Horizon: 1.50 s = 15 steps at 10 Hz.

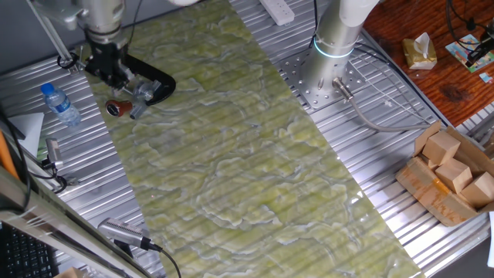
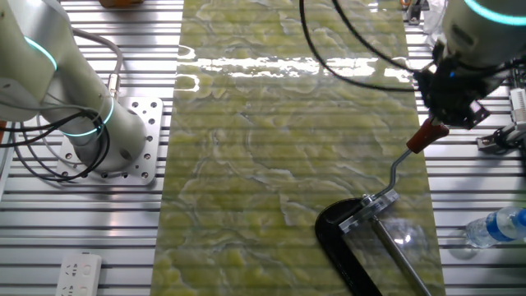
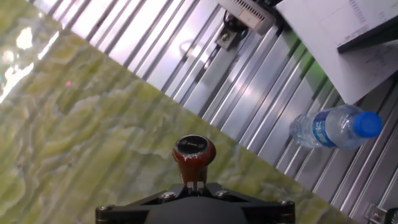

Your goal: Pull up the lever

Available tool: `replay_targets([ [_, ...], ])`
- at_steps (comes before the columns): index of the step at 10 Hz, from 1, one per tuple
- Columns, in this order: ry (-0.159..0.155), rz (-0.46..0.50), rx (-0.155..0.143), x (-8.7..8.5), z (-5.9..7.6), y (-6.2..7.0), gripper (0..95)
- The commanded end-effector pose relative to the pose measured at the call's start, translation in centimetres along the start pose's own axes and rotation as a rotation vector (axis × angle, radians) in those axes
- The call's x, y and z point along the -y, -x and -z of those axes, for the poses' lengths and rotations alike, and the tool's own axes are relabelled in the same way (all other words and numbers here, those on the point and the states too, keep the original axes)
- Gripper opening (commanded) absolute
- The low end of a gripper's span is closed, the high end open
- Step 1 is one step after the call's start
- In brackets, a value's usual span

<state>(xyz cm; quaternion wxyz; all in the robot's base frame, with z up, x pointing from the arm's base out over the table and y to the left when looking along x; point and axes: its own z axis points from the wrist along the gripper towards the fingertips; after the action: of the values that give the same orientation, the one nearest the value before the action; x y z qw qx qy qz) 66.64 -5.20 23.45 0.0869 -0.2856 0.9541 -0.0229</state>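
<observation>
Hanging over the edge of the green marbled mat, the gripper sits directly above the lever, whose dark-red knob lies just under the dark fingers. In the other fixed view the thin silver arm of the lever rises at a slant from the black C-shaped clamp up to the knob, and the knob's upper end meets the underside of the gripper; whether the fingers actually pinch it cannot be told from there. One fixed view shows the gripper high above the table, with the knob showing just beside and below the fingers, close to the mat's edge; here too the fingers' spread is hidden by the gripper body. In the hand view the knob stands in the lower middle of the picture, its dark round cap facing the camera, just beyond the black edge of the hand at the bottom; the fingertips themselves are seen, closed together at the knob's lower end. A long silver rod runs from the clamp toward the bottom of the other fixed view. A plastic water bottle with a blue cap lies on the ribbed metal table, well apart from the knob, off the mat.
</observation>
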Motion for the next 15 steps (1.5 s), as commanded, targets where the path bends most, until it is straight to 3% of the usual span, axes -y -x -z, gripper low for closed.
replay_targets([
  [1, -0.008, 0.005, 0.001, -0.1, -0.6, 1.0, 0.0],
  [10, -0.026, 0.013, 0.010, 0.6, -3.9, 3.6, 0.0],
  [15, -0.007, 0.009, -0.025, 0.6, -5.2, 4.3, 0.0],
])
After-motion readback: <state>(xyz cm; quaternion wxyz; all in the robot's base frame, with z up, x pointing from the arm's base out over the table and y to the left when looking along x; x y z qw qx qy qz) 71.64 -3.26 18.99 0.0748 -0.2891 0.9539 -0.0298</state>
